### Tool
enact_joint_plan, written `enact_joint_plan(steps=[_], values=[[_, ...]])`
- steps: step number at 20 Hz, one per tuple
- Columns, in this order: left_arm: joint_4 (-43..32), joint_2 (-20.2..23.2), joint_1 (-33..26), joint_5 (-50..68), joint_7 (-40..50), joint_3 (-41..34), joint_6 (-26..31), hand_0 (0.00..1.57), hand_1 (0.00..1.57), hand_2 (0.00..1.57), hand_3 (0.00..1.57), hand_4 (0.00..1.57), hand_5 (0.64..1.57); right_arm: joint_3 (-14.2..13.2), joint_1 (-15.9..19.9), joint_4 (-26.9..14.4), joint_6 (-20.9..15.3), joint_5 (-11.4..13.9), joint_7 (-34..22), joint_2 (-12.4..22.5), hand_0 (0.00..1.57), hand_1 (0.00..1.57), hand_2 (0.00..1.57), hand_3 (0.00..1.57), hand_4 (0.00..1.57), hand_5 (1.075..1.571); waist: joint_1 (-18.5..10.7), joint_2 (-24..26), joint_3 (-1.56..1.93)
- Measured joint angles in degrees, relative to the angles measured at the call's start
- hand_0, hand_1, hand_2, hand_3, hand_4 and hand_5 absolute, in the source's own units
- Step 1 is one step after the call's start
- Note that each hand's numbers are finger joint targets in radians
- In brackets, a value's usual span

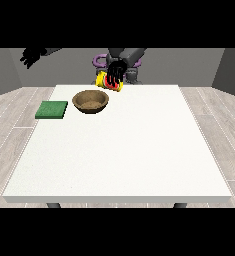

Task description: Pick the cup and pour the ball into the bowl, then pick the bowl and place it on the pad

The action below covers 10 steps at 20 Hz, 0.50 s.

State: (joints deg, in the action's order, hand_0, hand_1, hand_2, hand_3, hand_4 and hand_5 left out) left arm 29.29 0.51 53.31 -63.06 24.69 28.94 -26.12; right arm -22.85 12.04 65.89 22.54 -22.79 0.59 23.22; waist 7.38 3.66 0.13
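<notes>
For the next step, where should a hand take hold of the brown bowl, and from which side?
Probably at the bowl's rim, from above: it sits upright and open, wide and shallow. The edge facing the green pad is unobstructed; the cup and hand hover at the opposite side.

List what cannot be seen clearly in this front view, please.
- Ball: not visible; whether it sits in the cup or the bowl cannot be told.
- Cup: largely covered by the hand at the view's right, whose fingers curl round it.
- Fingers of the hand at the view's left: too small to read.
- Robot's body: cut off by the top band.
</notes>
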Motion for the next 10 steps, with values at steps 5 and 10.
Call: enact_joint_plan(steps=[5, 10], values=[[-0.90, -0.34, 4.48, -7.39, 7.88, 6.43, 7.18, 0.73, 0.73, 1.57, 1.57, 1.01, 1.570, 1.02, 2.38, -1.21, -0.48, 0.72, -0.01, -0.51, 0.00, 0.00, 0.00, 0.30, 0.70, 1.555, 1.19, 0.09, -0.04], [2.75, -0.47, 4.42, -10.64, 11.22, 12.23, 15.90, 0.33, 0.33, 1.28, 1.57, 1.09, 1.569, 2.13, 3.65, -2.61, -1.01, 1.75, 0.80, -1.64, 0.00, 0.00, 0.00, 0.33, 0.69, 1.549, 2.02, 0.21, -0.07]])
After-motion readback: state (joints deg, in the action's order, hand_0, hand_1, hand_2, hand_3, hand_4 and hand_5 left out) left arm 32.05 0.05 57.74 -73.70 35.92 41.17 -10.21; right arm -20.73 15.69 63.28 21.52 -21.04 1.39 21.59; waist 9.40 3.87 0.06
